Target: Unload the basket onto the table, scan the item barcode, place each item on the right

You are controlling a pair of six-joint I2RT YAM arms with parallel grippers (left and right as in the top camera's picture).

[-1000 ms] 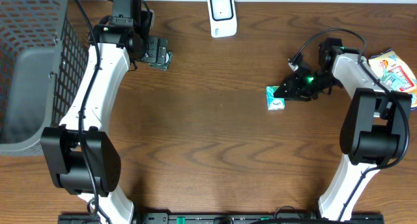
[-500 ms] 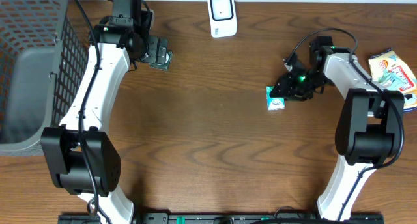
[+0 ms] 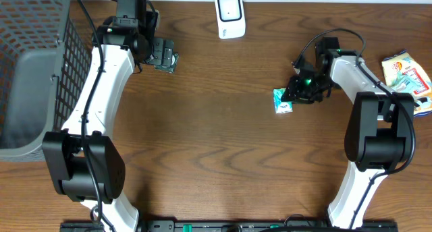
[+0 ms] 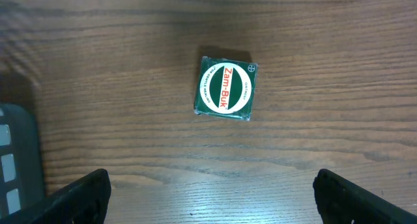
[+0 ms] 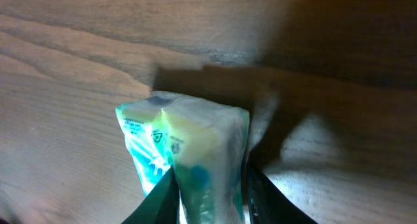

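Left arm: stretched up the left side of the table (image 3: pixel 216 144) beside the grey basket (image 3: pixel 27 70). The elbow is bent and the wrist is turned inward near the far edge.
Left gripper: the left gripper (image 3: pixel 164 55) points down with its jaws spread wide and nothing between them. It hangs over a green Zam-Buk box (image 3: pixel 173 61).
Right arm: rises along the right side, then folds back toward the middle. The wrist is low over the wood and a green light glows on it.
Right gripper: the right gripper (image 3: pixel 291 96) has its jaws clamped on the teal packet (image 3: pixel 283 101), one finger on each side.
Task's thing: the teal packet sits right of centre, well apart from the white scanner (image 3: pixel 229 16) at the far edge.
Left wrist view only: the box lies flat with its printed lid up. It is ahead of the two dark fingertips (image 4: pixel 85 191) and clear of both; from overhead the gripper hides most of it.
Right wrist view only: both fingers (image 5: pixel 163 198) press the packet's sides, and the packet has its broad face up. From overhead that contact is too small to make out.
Overhead only: a colourful snack bag (image 3: pixel 405 73) lies at the right edge, just beyond the right arm.
Unclear: the packet may be slightly off the wood, but I cannot tell.
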